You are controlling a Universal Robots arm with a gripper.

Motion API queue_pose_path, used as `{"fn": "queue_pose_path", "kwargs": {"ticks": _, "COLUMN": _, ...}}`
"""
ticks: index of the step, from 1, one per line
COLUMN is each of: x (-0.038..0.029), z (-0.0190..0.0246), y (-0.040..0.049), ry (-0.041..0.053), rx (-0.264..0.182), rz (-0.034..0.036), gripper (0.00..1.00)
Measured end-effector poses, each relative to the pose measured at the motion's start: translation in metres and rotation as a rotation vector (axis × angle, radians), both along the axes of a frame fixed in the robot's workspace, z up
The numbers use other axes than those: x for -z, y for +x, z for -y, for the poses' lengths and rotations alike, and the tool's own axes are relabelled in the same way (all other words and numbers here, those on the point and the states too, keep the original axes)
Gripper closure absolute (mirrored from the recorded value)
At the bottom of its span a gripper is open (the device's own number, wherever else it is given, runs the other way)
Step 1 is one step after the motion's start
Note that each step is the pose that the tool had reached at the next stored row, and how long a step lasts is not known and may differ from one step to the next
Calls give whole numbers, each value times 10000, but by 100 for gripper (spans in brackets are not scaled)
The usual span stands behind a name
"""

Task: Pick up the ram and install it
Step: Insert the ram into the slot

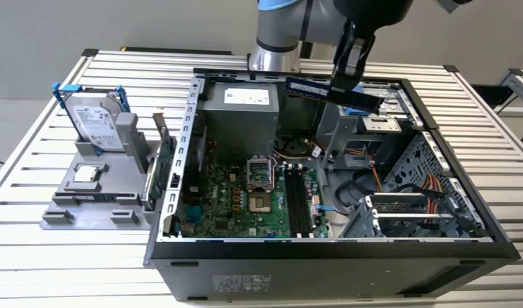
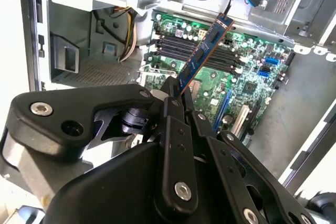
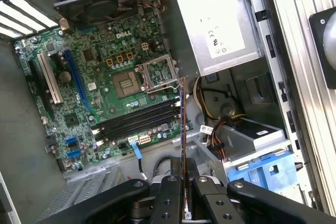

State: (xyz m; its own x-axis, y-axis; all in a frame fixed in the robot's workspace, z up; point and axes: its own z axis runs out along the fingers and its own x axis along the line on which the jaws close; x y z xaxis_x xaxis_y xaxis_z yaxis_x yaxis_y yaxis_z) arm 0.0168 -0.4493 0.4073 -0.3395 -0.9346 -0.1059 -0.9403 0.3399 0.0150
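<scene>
in the exterior view, the black two-finger gripper [image 1: 343,85] hangs over the far side of an open black computer case [image 1: 330,256] that lies on a slatted silver tabletop [image 1: 38,256]. its fingers are pinched on the ram [image 1: 308,87], a thin, long, dark circuit-board stick, clear of the case's contents. the ram's long axis runs nearly level from the exterior view's left to its right, the right end a little lower. inside the case lie a green motherboard [image 1: 240,202] with black memory slots [image 1: 297,199] and a silver power supply box [image 1: 240,112]. near the tabletop's edge on the exterior view's left, a grey holder tray [image 1: 64,215] carries a silver hard drive with a blue bracket [image 1: 97,122], standing upright, and a small square silver processor chip [image 1: 88,172].

in the second wrist view, the gripper [image 2: 178,90] clamps the ram [image 2: 206,50] near its middle; the stick points away from the fingers toward the motherboard [image 2: 241,80], crossing the memory slots [image 2: 170,45] at an angle, apart from them.

in the first wrist view, the ram [image 3: 182,129] appears edge-on as a thin line rising out of the gripper [image 3: 185,205], its far end toward the corner of the power supply, past the right ends of the memory slots [image 3: 136,120].
</scene>
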Motion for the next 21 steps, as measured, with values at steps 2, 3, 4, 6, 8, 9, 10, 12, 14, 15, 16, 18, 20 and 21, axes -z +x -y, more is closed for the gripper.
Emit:
{"fn": "queue_pose_path", "kwargs": {"ticks": 2, "x": 0, "z": 0, "y": -2, "ry": 0, "rx": 112, "rz": 0, "gripper": 100}}
{"fn": "queue_pose_path", "kwargs": {"ticks": 3, "x": 0, "z": 0, "y": -3, "ry": -1, "rx": 169, "rz": 0, "gripper": 100}}
{"fn": "queue_pose_path", "kwargs": {"ticks": 4, "x": 0, "z": 0, "y": -4, "ry": -1, "rx": 229, "rz": 0, "gripper": 100}}
{"fn": "queue_pose_path", "kwargs": {"ticks": 6, "x": 0, "z": 0, "y": -5, "ry": -1, "rx": 363, "rz": 0, "gripper": 100}}
{"fn": "queue_pose_path", "kwargs": {"ticks": 8, "x": 0, "z": 0, "y": -6, "ry": 0, "rx": 496, "rz": 0, "gripper": 100}}
{"fn": "queue_pose_path", "kwargs": {"ticks": 9, "x": 0, "z": 0, "y": -7, "ry": -1, "rx": 559, "rz": 0, "gripper": 100}}
{"fn": "queue_pose_path", "kwargs": {"ticks": 10, "x": 0, "z": 0, "y": -8, "ry": -1, "rx": 626, "rz": 0, "gripper": 100}}
{"fn": "queue_pose_path", "kwargs": {"ticks": 12, "x": 0, "z": 0, "y": -9, "ry": -1, "rx": 753, "rz": 0, "gripper": 100}}
{"fn": "queue_pose_path", "kwargs": {"ticks": 14, "x": 0, "z": 0, "y": -10, "ry": 0, "rx": 888, "rz": 0, "gripper": 100}}
{"fn": "queue_pose_path", "kwargs": {"ticks": 15, "x": 0, "z": 0, "y": -11, "ry": 0, "rx": 953, "rz": 0, "gripper": 100}}
{"fn": "queue_pose_path", "kwargs": {"ticks": 16, "x": 0, "z": 0, "y": -12, "ry": -1, "rx": 1017, "rz": 0, "gripper": 100}}
{"fn": "queue_pose_path", "kwargs": {"ticks": 18, "x": 0, "z": 0, "y": -13, "ry": -1, "rx": 1149, "rz": 0, "gripper": 100}}
{"fn": "queue_pose_path", "kwargs": {"ticks": 20, "x": 0, "z": 0, "y": -15, "ry": 0, "rx": 1282, "rz": 0, "gripper": 100}}
{"fn": "queue_pose_path", "kwargs": {"ticks": 21, "x": 0, "z": 0, "y": -16, "ry": 0, "rx": 1347, "rz": 0, "gripper": 100}}
